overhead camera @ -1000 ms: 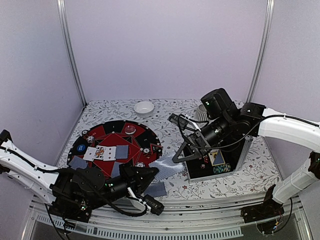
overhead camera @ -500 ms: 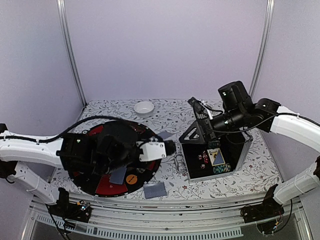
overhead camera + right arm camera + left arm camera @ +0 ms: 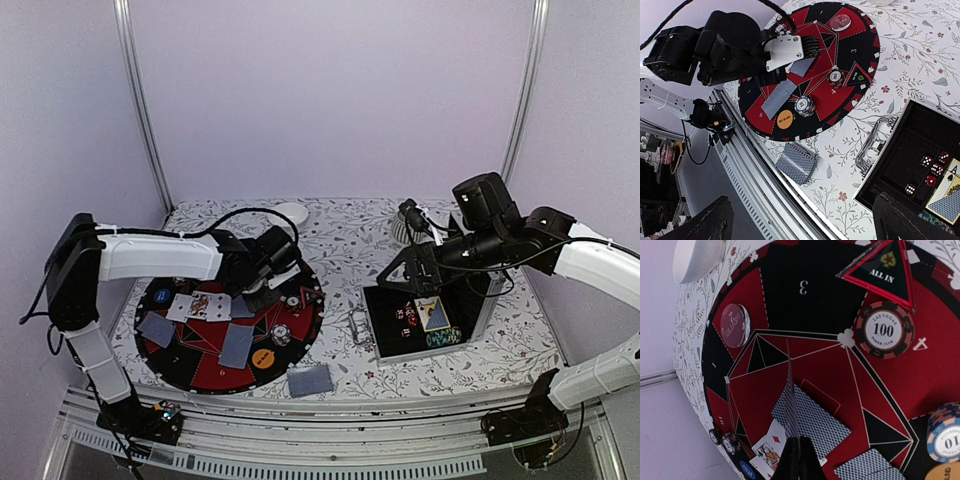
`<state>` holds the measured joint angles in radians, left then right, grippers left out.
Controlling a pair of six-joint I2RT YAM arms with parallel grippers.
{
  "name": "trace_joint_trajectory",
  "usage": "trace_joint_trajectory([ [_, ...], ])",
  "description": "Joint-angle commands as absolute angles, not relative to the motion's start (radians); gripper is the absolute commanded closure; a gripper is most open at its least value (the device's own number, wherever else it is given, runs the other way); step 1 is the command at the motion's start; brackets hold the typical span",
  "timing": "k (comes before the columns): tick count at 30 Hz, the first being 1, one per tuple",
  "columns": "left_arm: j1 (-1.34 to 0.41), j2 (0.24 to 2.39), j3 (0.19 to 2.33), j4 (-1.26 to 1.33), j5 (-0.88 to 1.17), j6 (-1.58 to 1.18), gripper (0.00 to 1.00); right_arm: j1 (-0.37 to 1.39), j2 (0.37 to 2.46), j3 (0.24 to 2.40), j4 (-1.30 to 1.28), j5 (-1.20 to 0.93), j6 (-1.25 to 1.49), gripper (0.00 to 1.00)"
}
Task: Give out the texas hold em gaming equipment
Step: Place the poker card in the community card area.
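On the left, a round red and black board (image 3: 180, 365) lies on the flowered table (image 3: 350, 235). The left gripper (image 3: 798, 460) hangs over this board. Its fingers are pressed together on one patterned card (image 3: 789, 390), which stands on its thin edge. Below it, more cards (image 3: 812, 420) lie face down on the board. Further right on the board a chip marked 100 (image 3: 884, 329) sits just beside the red triangle marker (image 3: 883, 270), and an orange disc (image 3: 263, 357) lies near the front rim. A deck of cards (image 3: 309, 381) rests on the table, just off the board. On the right, near the open black case (image 3: 390, 338), the right gripper (image 3: 808, 222) has its jaws wide apart and holds nothing.
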<state>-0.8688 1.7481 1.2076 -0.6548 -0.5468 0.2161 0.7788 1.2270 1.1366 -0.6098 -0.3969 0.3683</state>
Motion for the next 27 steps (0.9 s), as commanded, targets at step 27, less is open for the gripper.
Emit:
trace_joint_trajectory([
  [27,-0.906,1.898,1.150,-0.569,-0.504,0.186,1.00,0.780,1.233,1.115,-0.588,-0.428,0.344,0.01],
])
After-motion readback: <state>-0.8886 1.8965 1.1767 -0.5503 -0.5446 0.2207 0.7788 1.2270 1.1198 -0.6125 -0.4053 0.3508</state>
